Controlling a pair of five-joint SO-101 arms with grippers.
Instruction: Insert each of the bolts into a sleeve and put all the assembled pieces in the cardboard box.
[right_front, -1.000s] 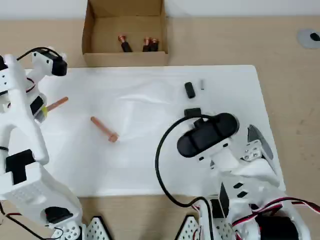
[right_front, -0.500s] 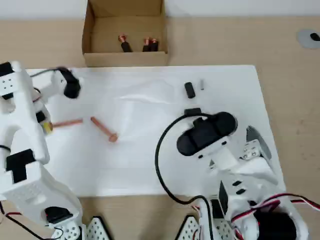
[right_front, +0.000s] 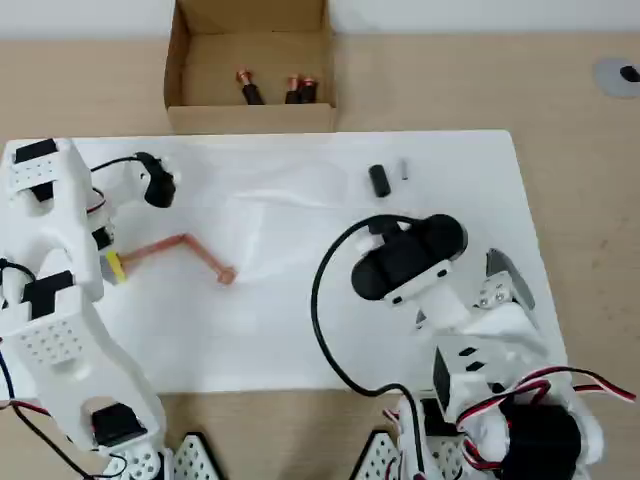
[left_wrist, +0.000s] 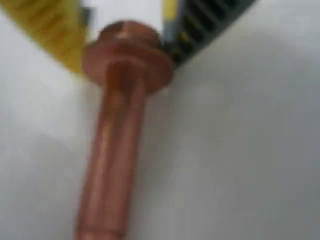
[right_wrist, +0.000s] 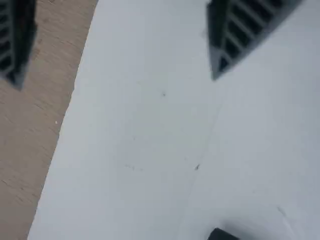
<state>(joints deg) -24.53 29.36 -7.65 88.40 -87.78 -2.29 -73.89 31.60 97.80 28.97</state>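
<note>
Low at the left of the high view, the left pincer is clamped on the head of a copper bolt. A yellow finger presses one side of the head and a dark ribbed finger the other. The left wrist view is blurred and cuts the shank off before its tip. From above, this bolt points rightward over the white sheet. Its free end meets the plain end of a second bolt, which lies loose left of centre; whether the two touch is hard to make out.

The black sleeve lies on the sheet right of centre, in the upper half of the frame. A small grey piece sits just beside it, too small to identify. The cardboard box stands at top centre on the bare bench and holds the assembled pieces. One piece lies apart to the left, and the others sit so close together that they are hard to separate.

The right pincer has its fingers wide apart over the sheet's edge, where the sheet meets the wood. At lower right of the high view, the arm's black camera housing covers much of it. A dark shape is cut off at the edge of the right wrist view, and what it is cannot be told.
</note>
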